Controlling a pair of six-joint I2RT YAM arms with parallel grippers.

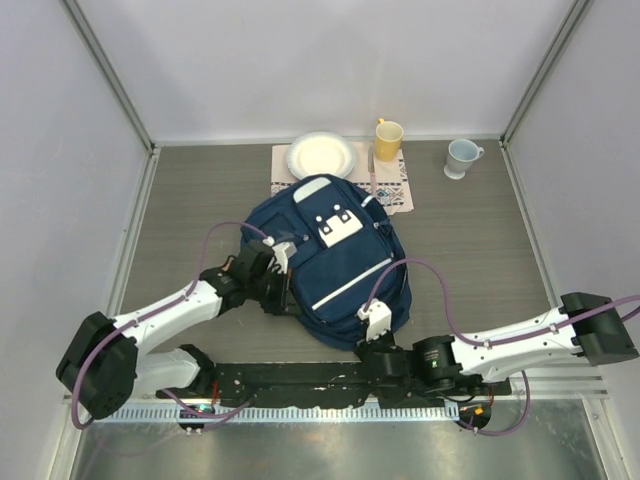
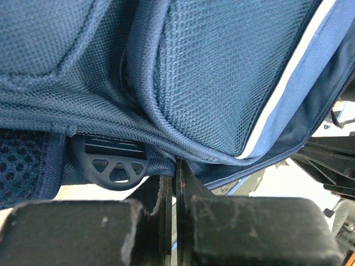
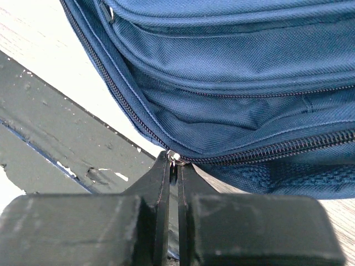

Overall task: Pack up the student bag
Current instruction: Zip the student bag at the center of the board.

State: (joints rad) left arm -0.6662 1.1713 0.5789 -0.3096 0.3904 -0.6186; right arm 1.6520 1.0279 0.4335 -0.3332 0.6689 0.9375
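We see that the left arm (image 1: 165,315) and the right arm (image 1: 510,345) have white link shells and big black joint housings (image 1: 100,365). A thin lilac cable (image 1: 440,290) runs along each arm and makes a loose loop near the wrist, where a small white block (image 1: 375,317) sits. The fingers (image 2: 72,233) of the left gripper (image 2: 175,166) and of the right gripper (image 3: 173,160) are black blocks with thin tips, scuffed with pale scratches.

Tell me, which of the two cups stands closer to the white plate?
The yellow cup, just right of the plate by the patterned cloth. The pale cup stands apart on the bare table, further right.
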